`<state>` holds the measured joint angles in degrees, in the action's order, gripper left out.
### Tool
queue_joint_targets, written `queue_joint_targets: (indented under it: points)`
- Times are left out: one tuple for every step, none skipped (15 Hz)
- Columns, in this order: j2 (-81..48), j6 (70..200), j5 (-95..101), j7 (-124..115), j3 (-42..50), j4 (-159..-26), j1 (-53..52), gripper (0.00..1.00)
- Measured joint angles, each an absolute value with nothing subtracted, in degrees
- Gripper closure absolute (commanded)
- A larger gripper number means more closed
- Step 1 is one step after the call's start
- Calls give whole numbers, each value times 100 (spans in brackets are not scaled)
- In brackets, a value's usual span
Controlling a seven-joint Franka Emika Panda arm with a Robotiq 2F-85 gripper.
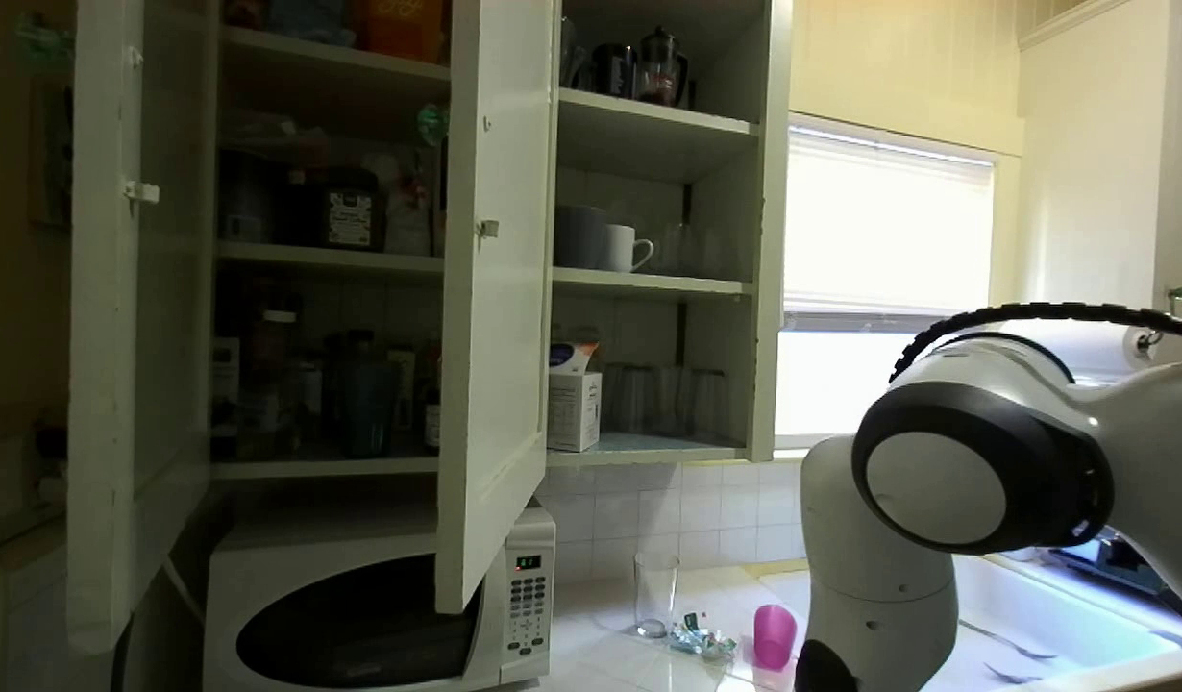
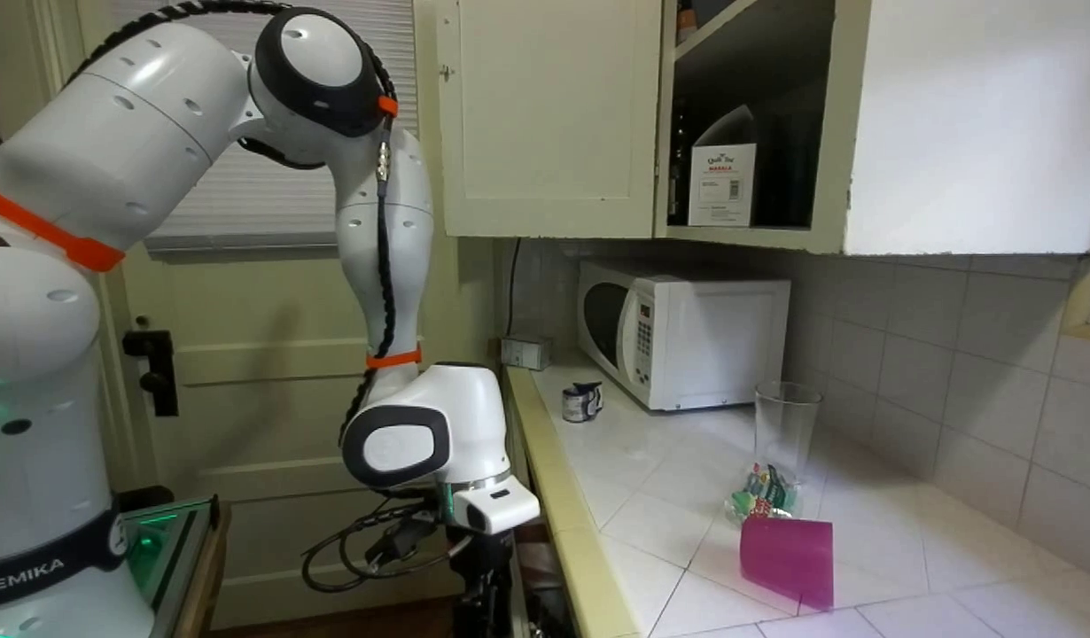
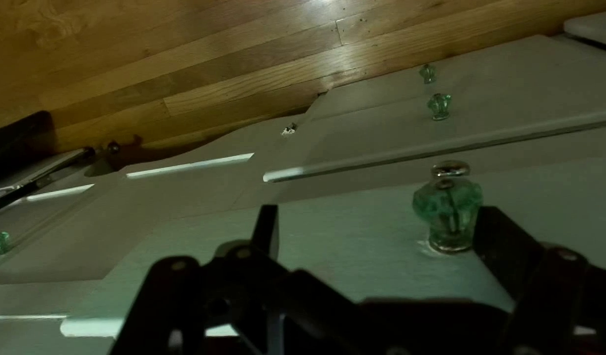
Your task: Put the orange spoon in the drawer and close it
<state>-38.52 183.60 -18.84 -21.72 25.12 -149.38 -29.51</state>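
My claw (image 3: 378, 217) gapes empty near the glass knob (image 3: 448, 212), the spoon unseen, perhaps stowed, closing the drawer (image 3: 342, 241) likely remaining.

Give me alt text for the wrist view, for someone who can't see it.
Open black gripper facing a pale drawer front, whose green glass knob shows between the fingers, close to one. Wooden floor fills the top left.
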Motion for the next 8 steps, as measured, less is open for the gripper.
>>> queue_joint_targets:
  points:
    - [-3840,18245,-1884,-2171,2545,-14897,-2972,0]
    - [-3834,18184,-1884,-2171,2562,-14878,-2986,0]
    - [-3833,18173,-1884,-2171,2569,-14877,-2993,0]
    - [-3834,18171,-1884,-2171,2573,-14877,-2999,0]
    - [-3835,18170,-1884,-2171,2575,-14876,-3002,0]
    - [-3828,18171,-1879,-2170,2576,-14882,-3002,0]
    - [-3818,18221,-1874,-2143,2544,-14895,-2969,0]
    - [-3801,18301,-1861,-2100,2452,-14907,-2878,0]
